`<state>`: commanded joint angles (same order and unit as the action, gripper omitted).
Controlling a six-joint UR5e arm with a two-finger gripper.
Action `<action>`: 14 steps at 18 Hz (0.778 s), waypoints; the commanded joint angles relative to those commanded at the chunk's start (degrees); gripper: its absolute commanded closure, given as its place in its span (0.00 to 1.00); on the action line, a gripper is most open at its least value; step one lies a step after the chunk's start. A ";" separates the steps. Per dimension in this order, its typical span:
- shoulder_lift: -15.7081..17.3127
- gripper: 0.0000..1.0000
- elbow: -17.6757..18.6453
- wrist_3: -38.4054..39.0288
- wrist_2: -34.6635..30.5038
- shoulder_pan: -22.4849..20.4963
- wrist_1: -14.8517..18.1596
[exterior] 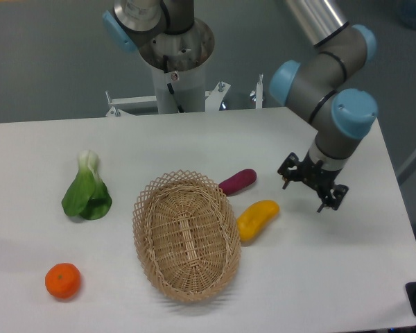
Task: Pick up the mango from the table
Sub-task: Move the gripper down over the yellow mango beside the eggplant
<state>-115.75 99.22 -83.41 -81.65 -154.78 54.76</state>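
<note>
On the white tabletop (pixel 194 139), going from the left, a tangerine (pixel 62 280) sits near the front left corner, and behind it lies a leafy green bok choy (pixel 87 189) with its pale stem pointing to the back. In the middle stands an oval wicker basket (pixel 186 234). Just beyond its right rim lies a dark purple-red vegetable (pixel 237 182), and in front of that is the mango (pixel 257 219), yellow-orange and slightly curved, lying on the tabletop with its lower end close against the basket's right side. To the right of the mango, apart from it, hangs the arm's gripper (pixel 310 185), its jaws spread and holding nothing, one dark fingertip showing to the left and the other lower to the right.
</note>
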 joint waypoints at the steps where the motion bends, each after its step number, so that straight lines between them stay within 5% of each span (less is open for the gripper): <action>1: 0.09 0.00 0.79 0.17 0.00 0.26 -0.09; 6: -1.14 0.00 2.99 0.44 -0.09 1.94 -5.62; 14: -0.97 0.05 6.24 0.79 -0.53 3.34 -8.00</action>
<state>-116.72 105.47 -82.62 -82.18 -151.44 46.76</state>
